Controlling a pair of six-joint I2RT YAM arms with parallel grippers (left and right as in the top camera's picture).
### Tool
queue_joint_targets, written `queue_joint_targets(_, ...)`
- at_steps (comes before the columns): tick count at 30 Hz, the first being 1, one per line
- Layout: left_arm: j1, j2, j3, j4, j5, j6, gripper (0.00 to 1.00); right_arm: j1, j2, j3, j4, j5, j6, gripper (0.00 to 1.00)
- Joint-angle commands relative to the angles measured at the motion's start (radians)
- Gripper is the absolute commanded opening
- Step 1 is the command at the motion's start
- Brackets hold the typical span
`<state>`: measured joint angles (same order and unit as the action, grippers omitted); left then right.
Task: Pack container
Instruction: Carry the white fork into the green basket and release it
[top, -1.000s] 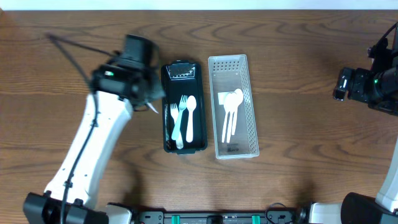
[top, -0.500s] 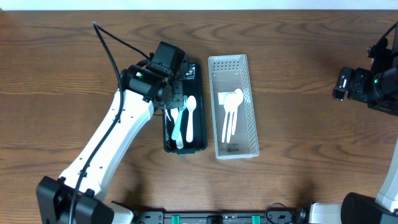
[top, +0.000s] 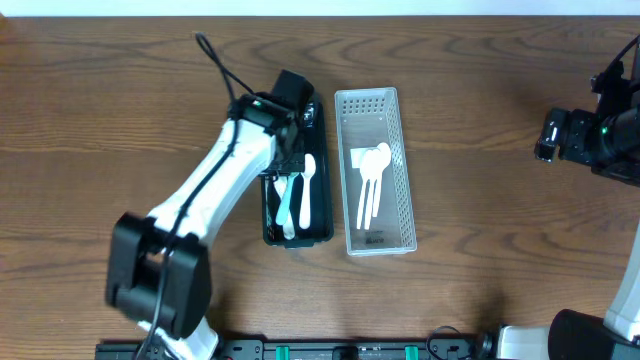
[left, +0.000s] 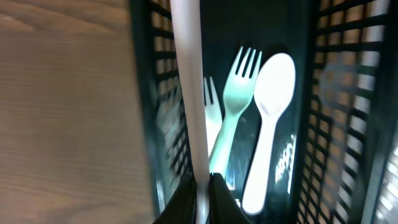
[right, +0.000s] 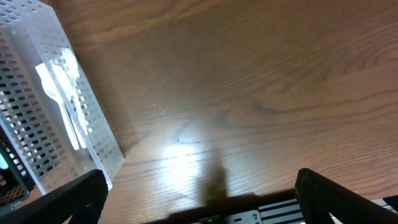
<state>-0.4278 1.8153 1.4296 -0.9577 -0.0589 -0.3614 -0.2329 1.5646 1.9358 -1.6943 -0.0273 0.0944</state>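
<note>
Left arm: stretched over the black basket (top: 268, 226), your left gripper (left: 203, 190) clenched on a white utensil (left: 188, 93).
Right arm: your right gripper (right: 199, 180) spread wide, well right of the basket.
Utensil: slim, plain handle.

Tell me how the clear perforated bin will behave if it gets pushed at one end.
Probably light: the clear bin has thin perforated walls and holds only a few white spoons. Being long and narrow, it would likely pivot rather than slide straight. It is low and flat-bottomed, so it seems unlikely to tip.
</note>
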Motion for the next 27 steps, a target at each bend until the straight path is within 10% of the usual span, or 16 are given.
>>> queue_joint_targets(1, -0.017, 0.056, 0.014, 0.022, -0.001, 0.017, 0.06, -0.008, 0.001, -0.001, -0.002, -0.007, 0.002, 0.99)
queue_joint_targets(6, -0.023, 0.116, 0.014, 0.056, -0.001, 0.017, 0.07, -0.008, 0.001, -0.001, -0.003, -0.007, 0.002, 0.99)
queue_joint_targets(17, -0.023, 0.143, 0.016, 0.062, -0.006, 0.044, 0.82, -0.008, 0.001, -0.001, -0.002, -0.008, 0.002, 0.99)
queue_joint_targets(27, -0.023, -0.041, 0.072, 0.036, -0.092, 0.149, 0.84, -0.008, 0.001, -0.001, 0.000, -0.008, 0.002, 0.99)
